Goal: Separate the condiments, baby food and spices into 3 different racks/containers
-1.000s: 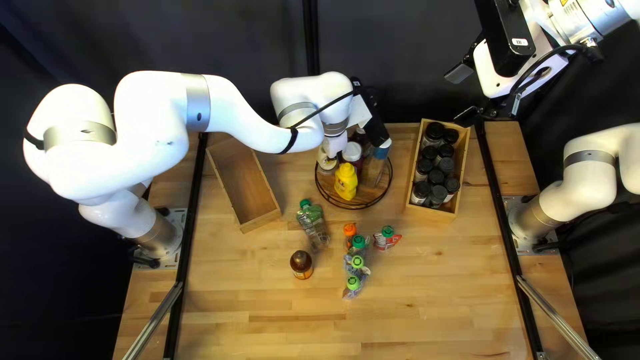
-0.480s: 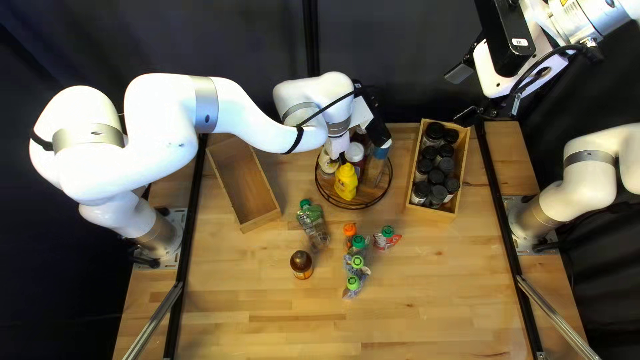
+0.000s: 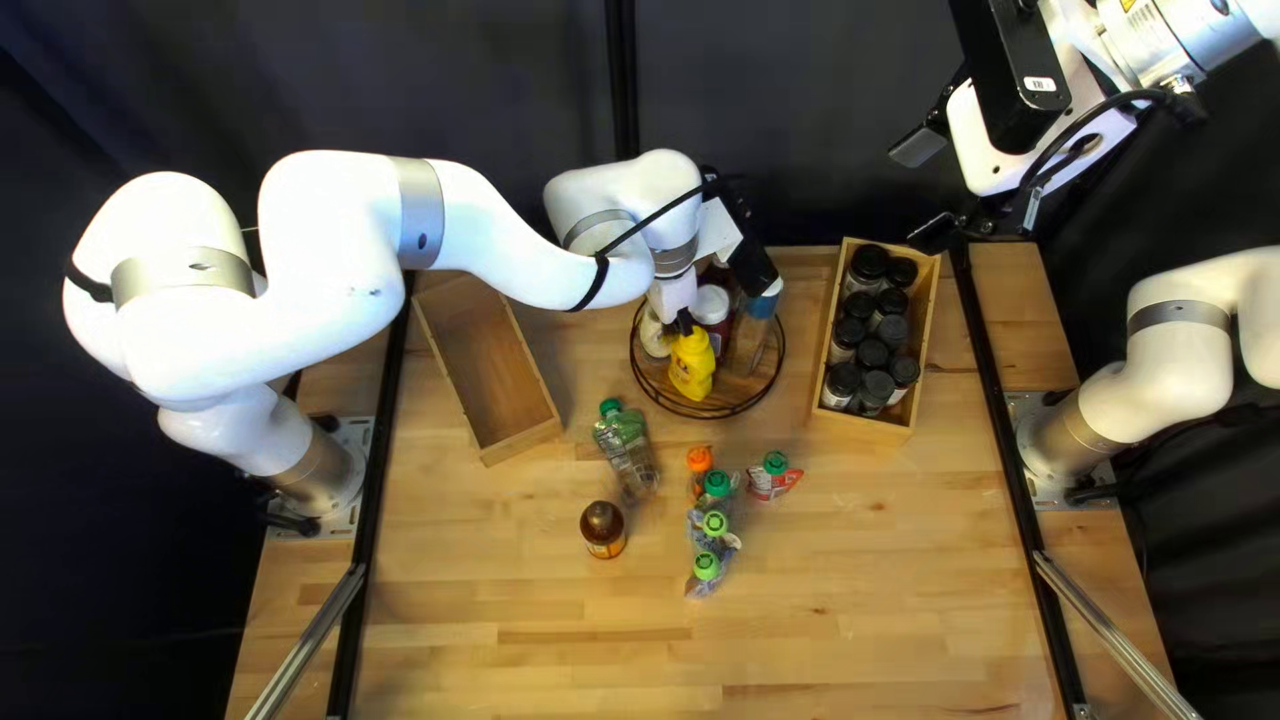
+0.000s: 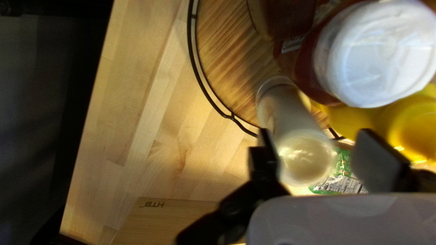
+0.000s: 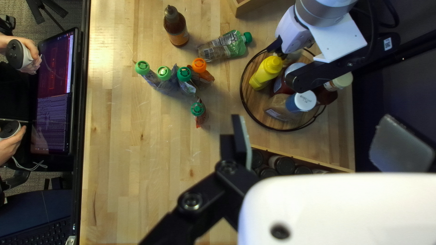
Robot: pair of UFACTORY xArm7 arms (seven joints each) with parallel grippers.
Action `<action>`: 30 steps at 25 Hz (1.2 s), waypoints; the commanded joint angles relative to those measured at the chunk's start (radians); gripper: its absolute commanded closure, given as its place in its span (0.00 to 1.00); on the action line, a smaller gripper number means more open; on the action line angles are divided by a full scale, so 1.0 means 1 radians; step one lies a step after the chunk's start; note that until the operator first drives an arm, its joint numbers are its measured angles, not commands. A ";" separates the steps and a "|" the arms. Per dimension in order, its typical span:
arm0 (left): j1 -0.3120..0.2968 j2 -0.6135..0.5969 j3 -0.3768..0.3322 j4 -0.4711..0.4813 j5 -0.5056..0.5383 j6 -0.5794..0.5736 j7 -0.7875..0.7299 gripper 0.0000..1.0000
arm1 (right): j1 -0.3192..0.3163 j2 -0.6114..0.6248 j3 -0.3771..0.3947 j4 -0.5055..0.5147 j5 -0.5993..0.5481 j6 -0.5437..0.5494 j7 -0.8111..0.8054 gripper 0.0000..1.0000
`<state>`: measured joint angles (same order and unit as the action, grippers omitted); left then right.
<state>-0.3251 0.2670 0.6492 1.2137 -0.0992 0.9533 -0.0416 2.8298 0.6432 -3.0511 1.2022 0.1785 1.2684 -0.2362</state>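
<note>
- The pale-topped bottle (image 4: 305, 159) sits in the round rack (image 3: 707, 416), between the left gripper's (image 4: 313, 132) parted fingers; a gap shows on the yellow bottle (image 3: 691, 363) side, so nothing is grasped.
- The right gripper's (image 5: 311, 117) fingers are spread and holding nothing, well away from the rack.
- Closing or lifting carelessly could tip the yellow bottle, since one finger is so near it; the white-lidded bottle (image 4: 377, 54) crowds in too.
- A retreat with the fingers too narrow might drag the pale-topped bottle over the wire rim.
- The pale-topped bottle looks upright, top up, long axis roughly square to the rack's base.
</note>
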 commanded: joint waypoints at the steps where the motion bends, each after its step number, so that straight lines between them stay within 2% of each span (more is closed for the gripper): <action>1: -0.024 -0.033 0.000 0.015 0.032 0.045 -0.028 0.00 | 0.000 0.000 0.000 0.000 0.000 0.000 0.000 0.00; 7: -0.085 -0.131 -0.019 0.001 0.115 0.123 -0.099 0.00 | 0.000 0.000 0.000 0.000 0.000 0.000 0.000 0.00; 12: -0.153 -0.242 -0.075 -0.046 0.161 0.189 -0.150 0.00 | 0.000 0.000 0.000 0.000 0.000 0.000 0.000 0.00; 16: -0.224 -0.338 -0.152 -0.103 0.169 0.221 -0.144 0.00 | 0.000 0.000 0.000 0.000 0.000 0.000 0.000 0.00; 23: -0.324 -0.399 -0.249 -0.144 0.149 0.215 -0.065 0.00 | 0.000 0.000 0.000 0.000 0.000 0.000 0.000 0.00; 30: -0.371 -0.382 -0.296 -0.161 0.174 0.178 -0.017 0.00 | 0.000 0.000 0.000 0.000 0.000 0.000 0.000 0.00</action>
<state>-0.6853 -0.1254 0.3646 1.0611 0.0627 1.1443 -0.0691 2.8298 0.6432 -3.0511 1.2022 0.1785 1.2684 -0.2362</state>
